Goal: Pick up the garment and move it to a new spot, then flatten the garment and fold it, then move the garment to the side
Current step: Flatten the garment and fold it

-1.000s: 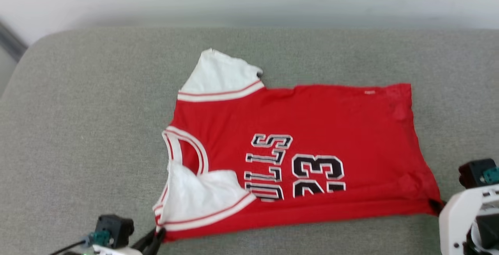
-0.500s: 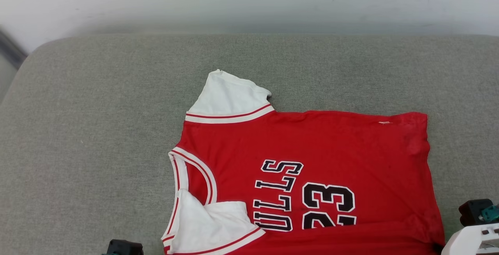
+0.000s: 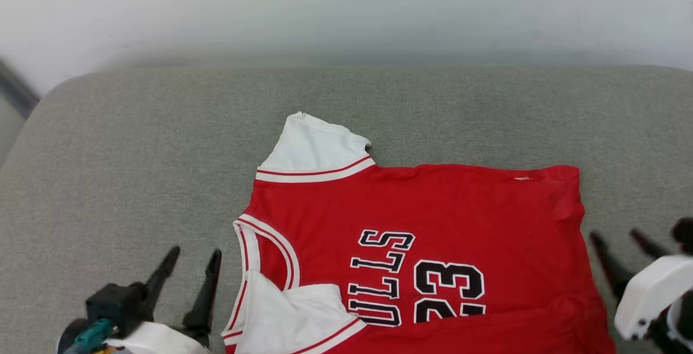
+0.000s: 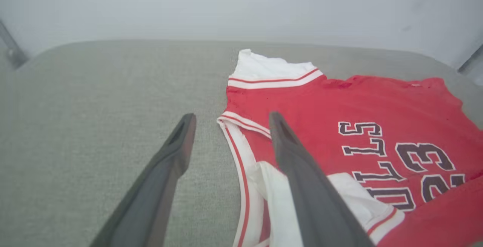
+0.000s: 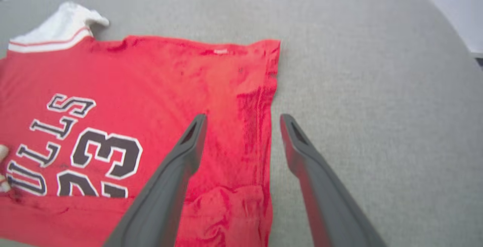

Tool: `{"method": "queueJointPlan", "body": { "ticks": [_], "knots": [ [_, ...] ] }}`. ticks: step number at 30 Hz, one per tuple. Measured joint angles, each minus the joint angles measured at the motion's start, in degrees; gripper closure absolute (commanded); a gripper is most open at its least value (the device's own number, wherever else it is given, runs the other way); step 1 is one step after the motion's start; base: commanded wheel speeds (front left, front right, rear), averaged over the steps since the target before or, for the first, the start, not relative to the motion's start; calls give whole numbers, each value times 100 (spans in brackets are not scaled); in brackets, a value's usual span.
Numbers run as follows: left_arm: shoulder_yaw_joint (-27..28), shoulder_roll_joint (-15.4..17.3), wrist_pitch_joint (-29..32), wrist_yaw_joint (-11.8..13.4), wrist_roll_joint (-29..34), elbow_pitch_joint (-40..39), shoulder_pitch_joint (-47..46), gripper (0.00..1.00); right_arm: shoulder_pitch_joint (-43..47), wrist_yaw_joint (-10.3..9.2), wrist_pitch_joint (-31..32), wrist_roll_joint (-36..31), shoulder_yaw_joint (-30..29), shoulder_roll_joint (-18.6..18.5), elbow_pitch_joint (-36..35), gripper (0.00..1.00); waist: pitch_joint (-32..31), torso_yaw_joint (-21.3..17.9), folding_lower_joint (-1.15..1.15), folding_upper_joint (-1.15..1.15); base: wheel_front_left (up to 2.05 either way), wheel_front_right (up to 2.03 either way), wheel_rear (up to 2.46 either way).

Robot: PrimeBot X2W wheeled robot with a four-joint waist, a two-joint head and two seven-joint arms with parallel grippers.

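Observation:
The garment (image 3: pixel 444 208) is a red jersey with white sleeves lying on the grey cushion (image 3: pixel 135 153), collar to the left and hem to the right. Its near edge is folded over, covering part of the black lettering and number. My left gripper (image 3: pixel 194 256) stands open just left of the collar, nothing between its fingers. From the left wrist, that gripper (image 4: pixel 231 116) has the collar trim of the garment (image 4: pixel 339 103) ahead and to the right. My right gripper (image 3: pixel 613 235) is open beside the hem. Seen from the right wrist, this gripper (image 5: pixel 243 116) hovers over the hem edge of the garment (image 5: pixel 151 81).
A pale wall (image 3: pixel 346 13) rises behind the cushion. The cushion's rounded left corner (image 3: pixel 59 89) borders a dark bar (image 3: pixel 16 91). Bare grey fabric (image 5: pixel 377 88) stretches right of the hem and left of the collar.
Both grippers have opened and let go of the garment's near edge, and their fingers now point forward over the cushion. The head camera has shifted, so the whole picture sits differently.

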Motion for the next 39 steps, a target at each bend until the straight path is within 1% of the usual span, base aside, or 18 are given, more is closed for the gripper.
{"method": "queueJointPlan", "body": {
  "ticks": [1, 2, 3, 6, 9, 12, 15, 19, 23, 28, 31, 34, 37, 39],
  "knots": [
    [63, -32, -237, 9, 76, -33, -51, 0, -95, -2, -236, -29, -185, 100, -36, 0, -20, -12, 0, 0, 0, 0, 0],
    [164, -91, -404, 71, 127, -47, -92, 0, -176, -3, -448, -73, -314, 193, -66, 0, -37, -23, 0, 0, 0, 0, 0],
    [258, -168, -516, 129, 194, -71, -129, 0, -237, -3, -641, -109, -352, 261, -92, 0, -56, -34, 0, 0, 0, 0, 0],
    [521, -399, -655, 243, 433, -203, -163, 0, -294, -2, -1211, -153, -296, 436, -229, 0, -101, -59, 0, 0, 0, 0, 0],
    [849, -709, -664, 255, 720, -432, -162, 0, -308, -2, -1781, -159, -263, 512, -347, 0, -108, -70, 0, 0, 0, 0, 0],
    [1054, -933, -678, 98, 984, -527, -125, 0, -309, -2, -2284, -215, -259, 598, -426, 0, -84, -96, 0, 0, 0, 0, 0],
    [1187, -1046, -679, -63, 1199, -477, -119, 0, -318, -2, -2629, -308, -183, 679, -494, 0, -10, -136, 0, 0, 0, 0, 0],
    [1306, -1145, -679, -361, 1179, -333, -397, 0, -343, -2, -2929, -436, -37, 764, -580, 0, 155, -215, 0, 0, 0, 0, 0],
    [1279, -972, -582, -665, 1156, -90, -954, 0, -397, -2, -3080, -500, 11, 894, -675, 0, 386, -327, 0, 0, 0, 0, 0],
    [1171, -591, 204, -1049, 995, 259, -2035, 0, -560, -2, -3165, -539, 71, 1013, -713, 0, 789, -503, 0, 0, 0, 0, 0],
    [1024, -275, 913, -1224, 912, 535, -2729, 0, -666, -3, -3243, -568, 83, 1036, -647, 0, 1052, -636, 0, 0, 0, 0, 0],
    [873, -38, 1737, -1360, 569, 813, -3398, 0, -787, -2, -3350, -552, 138, 1098, -592, 0, 1306, -803, 0, 0, 0, 0, 0],
    [703, 358, 2657, -1407, 327, 1063, -4068, 0, -883, -2, -3460, -546, 240, 1125, -534, 0, 1562, -985, 0, 0, 0, 0, 0],
    [651, 535, 3341, -1419, 60, 1245, -4426, 0, -923, -2, -3517, -559, 315, 1139, -469, 0, 1721, -1110, 1, 0, 0, 0, 0]
  ]
}}
